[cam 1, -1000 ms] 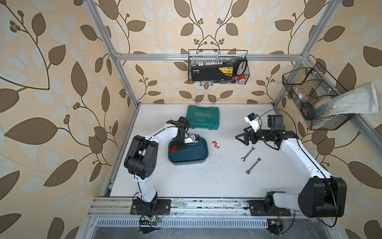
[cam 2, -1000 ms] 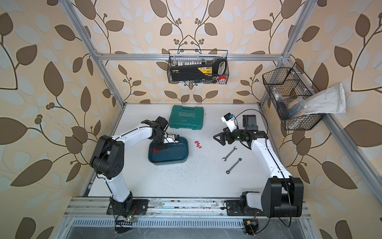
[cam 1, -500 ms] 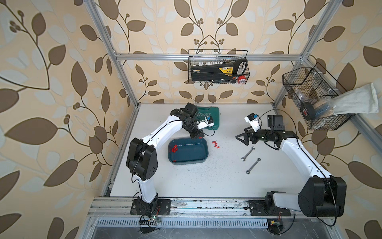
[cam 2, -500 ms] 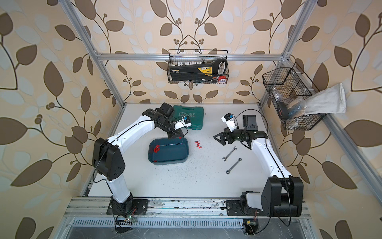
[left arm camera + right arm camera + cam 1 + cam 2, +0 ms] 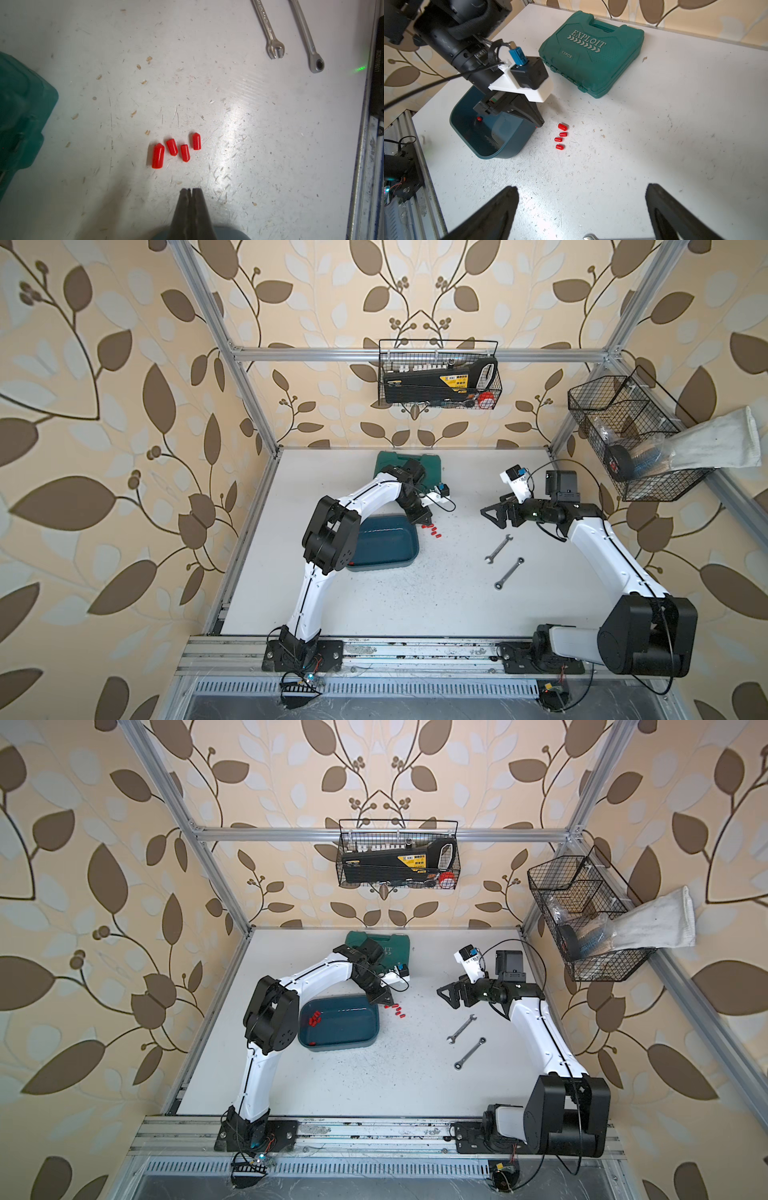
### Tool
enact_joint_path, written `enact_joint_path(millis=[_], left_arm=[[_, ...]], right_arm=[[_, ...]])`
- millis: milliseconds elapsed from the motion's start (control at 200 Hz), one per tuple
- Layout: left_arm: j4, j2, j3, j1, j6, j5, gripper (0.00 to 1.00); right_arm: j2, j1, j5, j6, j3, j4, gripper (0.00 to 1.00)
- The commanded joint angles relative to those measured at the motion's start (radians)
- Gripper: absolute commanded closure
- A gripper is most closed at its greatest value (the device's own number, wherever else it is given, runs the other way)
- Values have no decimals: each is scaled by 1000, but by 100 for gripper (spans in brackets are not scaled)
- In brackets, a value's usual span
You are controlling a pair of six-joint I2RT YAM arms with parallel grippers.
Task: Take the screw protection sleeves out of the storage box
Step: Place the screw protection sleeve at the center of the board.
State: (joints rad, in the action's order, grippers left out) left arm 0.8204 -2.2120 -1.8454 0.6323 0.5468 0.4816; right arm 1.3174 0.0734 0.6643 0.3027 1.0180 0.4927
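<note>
In both top views I see a white table (image 5: 415, 605), scuffed and peppered with dark grit, boxed in by aluminium rails (image 5: 415, 351) and leaf-patterned wallpaper (image 5: 124, 406). Wire baskets (image 5: 436, 373) hang on the back and right walls. The storage box (image 5: 386, 547) sits left of centre, with the green case (image 5: 388, 460) behind it at the back edge and two wrenches (image 5: 498, 548) lying toward the right. Some screw protection sleeves (image 5: 314, 1018) are clustered in the box's left end. Others lie in a row on the table just beside its far right corner. My left gripper (image 5: 423, 524) hangs at that row, and the right gripper (image 5: 494, 516) is well apart.

On the left wrist view the jaws are pressed together over scratched, chip-littered tabletop. Four sleeves (image 5: 172, 147) lie just ahead, clear of the tips.

On the right wrist view my right jaws stand wide apart, holding nothing, above bare table. A red fleck shows at the left gripper's tip (image 5: 538, 123); I cannot tell whether a sleeve is pinched there.
</note>
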Motion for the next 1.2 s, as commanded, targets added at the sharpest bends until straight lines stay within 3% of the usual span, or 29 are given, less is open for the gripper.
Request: enact_joint_path(millis=[0, 140, 675, 900, 1195], left_arm=[[-10, -21, -52, 18, -24, 24, 100], [-8, -64, -77, 29, -22, -4, 100], [9, -131, -136, 44, -18, -57, 81], [24, -26, -100, 42, -7, -65, 77], [84, 188, 79, 10, 45, -57, 70]], right_arm=[[-16, 6, -3, -12, -14, -5, 1], [-16, 6, 4, -13, -15, -5, 1], [-17, 8, 17, -14, -15, -4, 1], [-16, 9, 23, -12, -16, -5, 1], [-17, 8, 66, -10, -18, -2, 1]])
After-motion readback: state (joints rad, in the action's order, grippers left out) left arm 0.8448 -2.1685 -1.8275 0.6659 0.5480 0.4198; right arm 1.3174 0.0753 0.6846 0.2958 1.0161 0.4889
